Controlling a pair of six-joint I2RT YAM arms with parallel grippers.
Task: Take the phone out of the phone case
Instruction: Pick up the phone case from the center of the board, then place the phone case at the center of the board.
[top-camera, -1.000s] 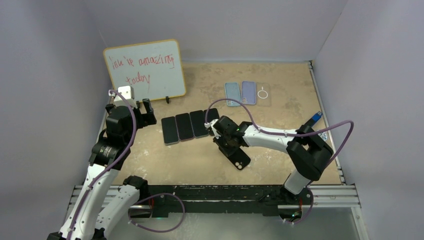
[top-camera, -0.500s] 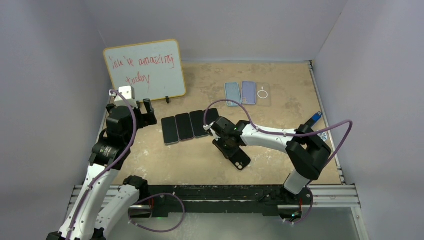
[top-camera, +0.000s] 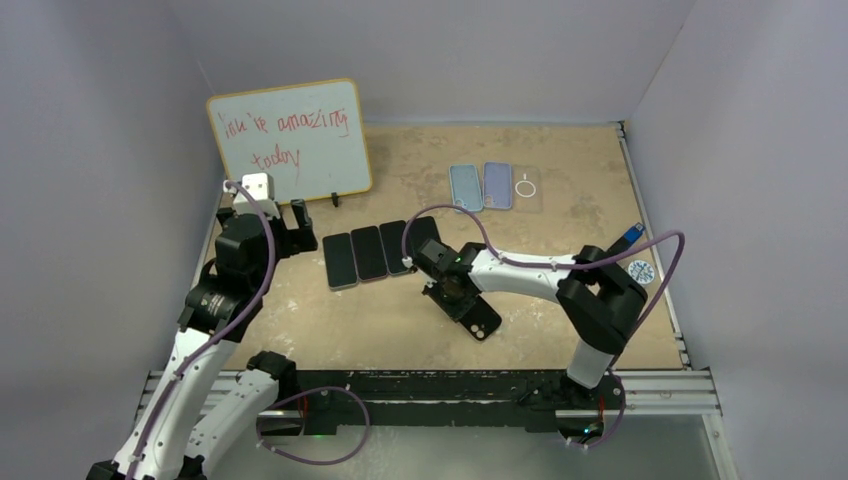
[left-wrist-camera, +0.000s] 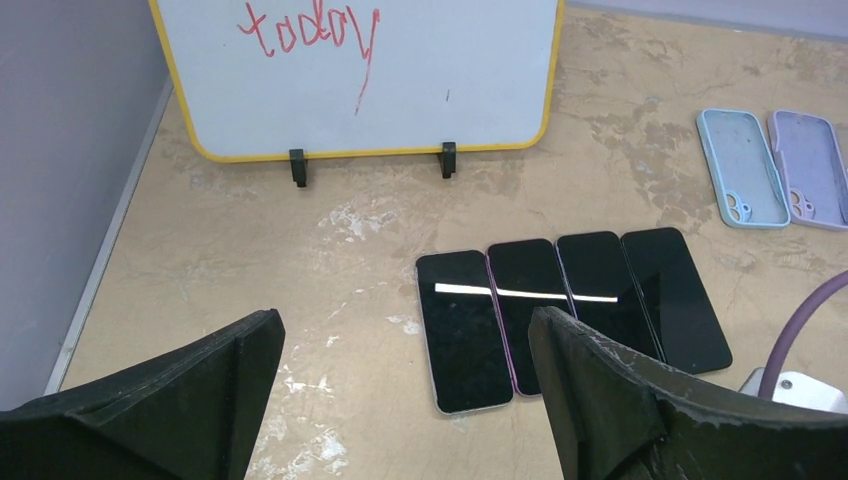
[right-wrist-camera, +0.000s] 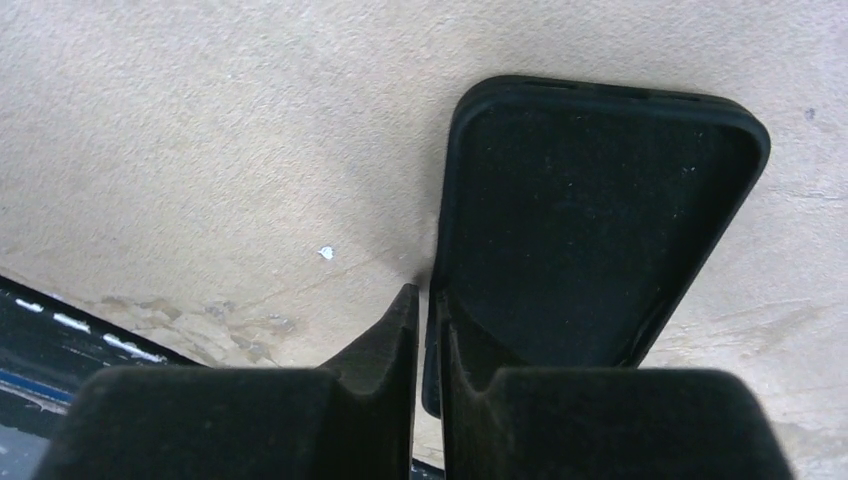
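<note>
Beneath my right gripper (right-wrist-camera: 425, 312), the matte black phone case (right-wrist-camera: 590, 230) runs lengthwise away from me; my jaws pinch one long side wall, nearly together.

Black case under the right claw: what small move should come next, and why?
Probably lift the right claw a little: it pinches one side wall of the black case, which looks empty and rests on the table.
</note>
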